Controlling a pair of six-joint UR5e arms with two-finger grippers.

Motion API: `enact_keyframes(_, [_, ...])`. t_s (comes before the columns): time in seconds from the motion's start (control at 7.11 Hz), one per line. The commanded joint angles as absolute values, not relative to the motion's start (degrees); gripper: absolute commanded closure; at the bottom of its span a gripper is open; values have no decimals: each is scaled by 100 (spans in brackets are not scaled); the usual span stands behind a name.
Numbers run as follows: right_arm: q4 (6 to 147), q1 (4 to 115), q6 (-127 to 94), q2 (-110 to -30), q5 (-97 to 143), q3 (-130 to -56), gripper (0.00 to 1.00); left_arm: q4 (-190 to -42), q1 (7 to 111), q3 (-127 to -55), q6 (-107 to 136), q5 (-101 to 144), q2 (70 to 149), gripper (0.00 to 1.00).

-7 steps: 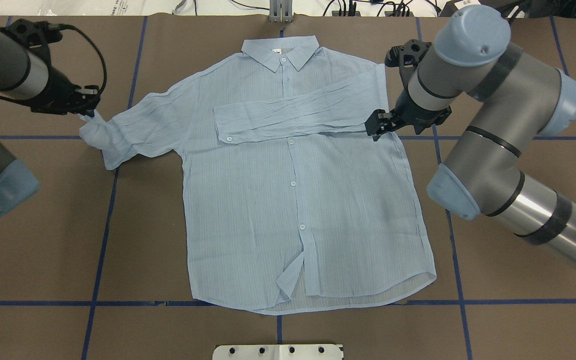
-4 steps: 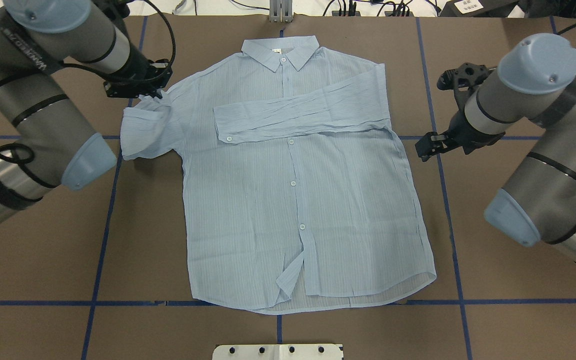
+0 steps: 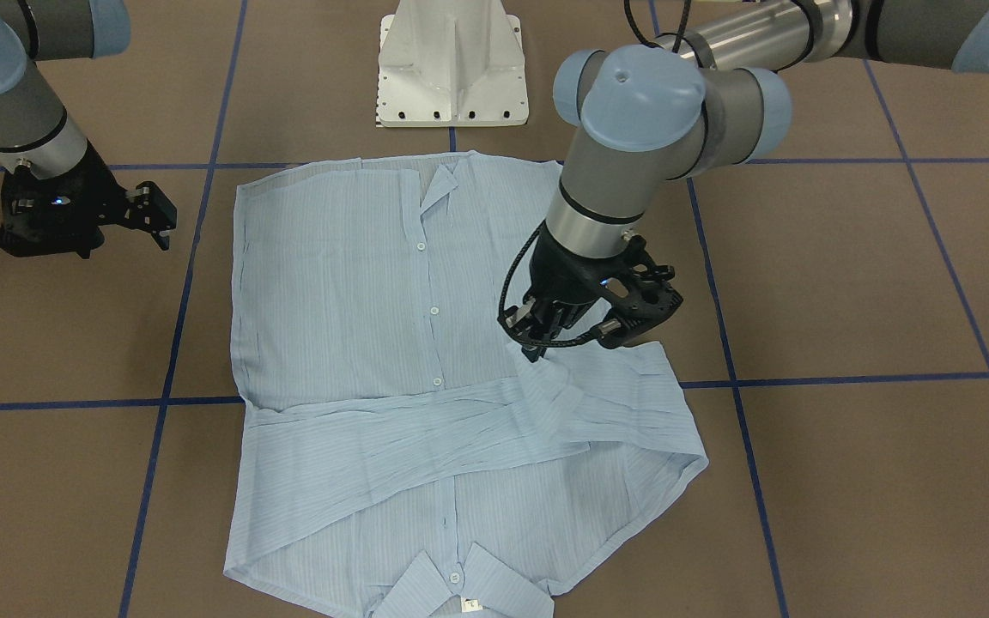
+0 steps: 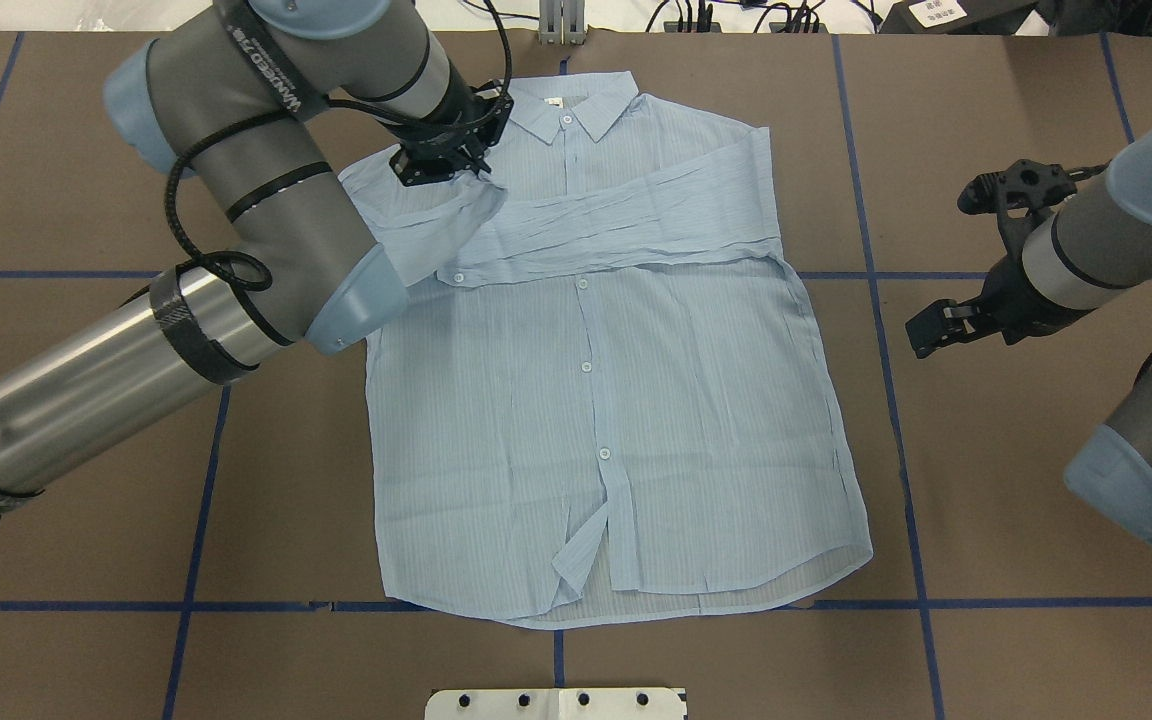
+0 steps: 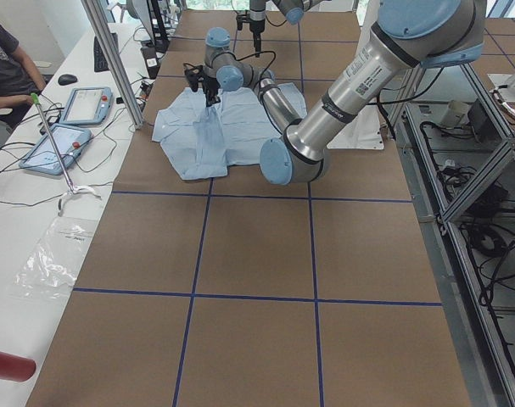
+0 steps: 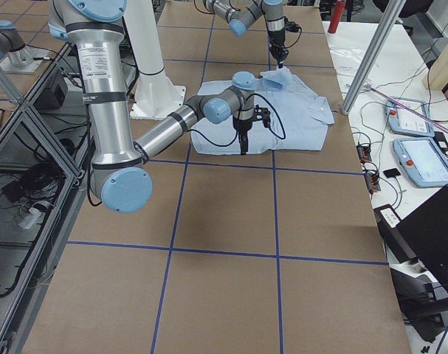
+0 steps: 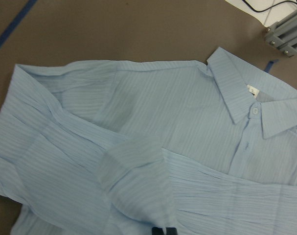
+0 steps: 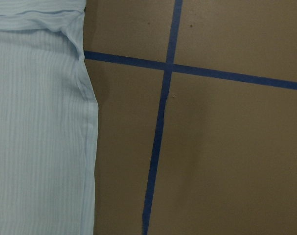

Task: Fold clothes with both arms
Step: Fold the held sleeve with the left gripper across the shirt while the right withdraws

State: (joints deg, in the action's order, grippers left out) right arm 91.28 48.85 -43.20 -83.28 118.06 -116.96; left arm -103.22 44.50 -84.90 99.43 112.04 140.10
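Where the left tool [image 4: 448, 165] grips: from overhead its own black body hides the fingertips, and the wrist view catches only dark tips [image 7: 159, 231] at the bottom edge. They are closed on the cuff end of the left sleeve [image 4: 441, 225], which hangs lifted over the chest.
Left arm: its blue elbow cap [image 4: 356, 300] covers the shirt's side below the left shoulder from overhead. The front-facing view has the left tool covering that edge.
Shirt [image 4: 596, 400]: front up and buttoned in the middle of the desk, collar away from the robot. The right sleeve [image 4: 626, 225] lies flat across the chest. The front-facing view cuts the collar off at its bottom edge, and the white label [image 7: 252, 89] reads best from the left wrist.
Right tool [image 4: 928, 330]: clear of the shirt, over bare desk just beside its right side. The jaws stand apart with nothing between them. Its wrist view shows no fingers, only the shirt's edge and crossed tape.
Side views: both tools are too small to read.
Desk [image 4: 986, 500]: brown paper with a grid of blue tape [image 4: 921, 560]. A white pedestal [image 3: 452, 60] stands at the robot's side.
Room: a white bench with tablets [image 5: 87, 103] and cables, metal frame posts, and a seated person [image 5: 7, 64] cut off at the edge.
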Motion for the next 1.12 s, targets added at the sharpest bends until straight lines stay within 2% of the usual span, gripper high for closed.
enact_keyframes(0.0, [8818, 4904, -4333, -8612, 11795, -11769, 0, -11623, 4219, -8062, 11114, 10979, 14185, 100])
enact_keyframes(0.28, [8736, 4896, -4350, -8666, 11786, -11760, 0, -12223, 4096, -7587, 11267, 10512, 14238, 100])
enact_keyframes(0.98, [8728, 4896, -4377, -8613, 11777, -11646, 0, -12990, 4096, -7752, 12224, 10477, 14282, 100])
